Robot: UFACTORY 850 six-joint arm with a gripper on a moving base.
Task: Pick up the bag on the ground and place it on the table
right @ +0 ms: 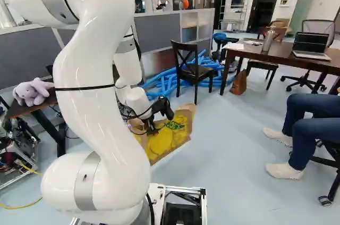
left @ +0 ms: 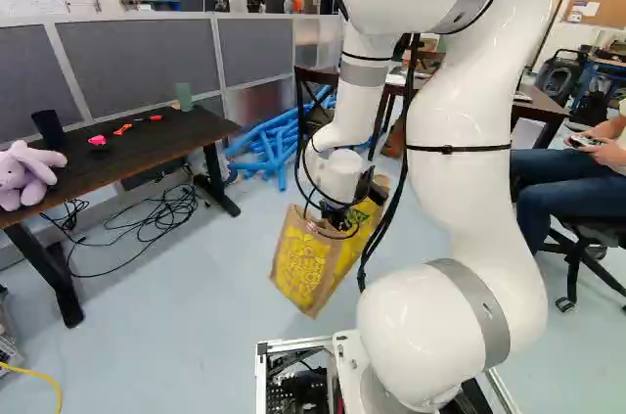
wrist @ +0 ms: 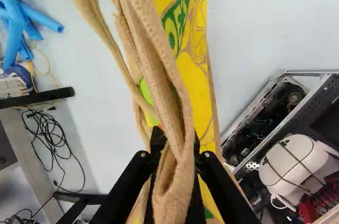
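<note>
Near the center of the left base view, I pinch the woven handles (wrist: pixel 177 123) of a brown paper bag (left: pixel 305 262) between both fingers of my gripper (right: pixel 151 125), the yellow-printed bag tilting beneath my grasp. I cannot tell whether its lowest corner touches the floor (left: pixel 196 297). At the left of that same view stands a black table (left: pixel 122 150), a lavender plush toy (left: pixel 24 175) on its near end. Blue tubes (right: pixel 167 82) lie heaped beyond the bag, while a laptop (right: pixel 311 45) sits open on a brown table (right: pixel 255 53) at the upper right of the right base view.
</note>
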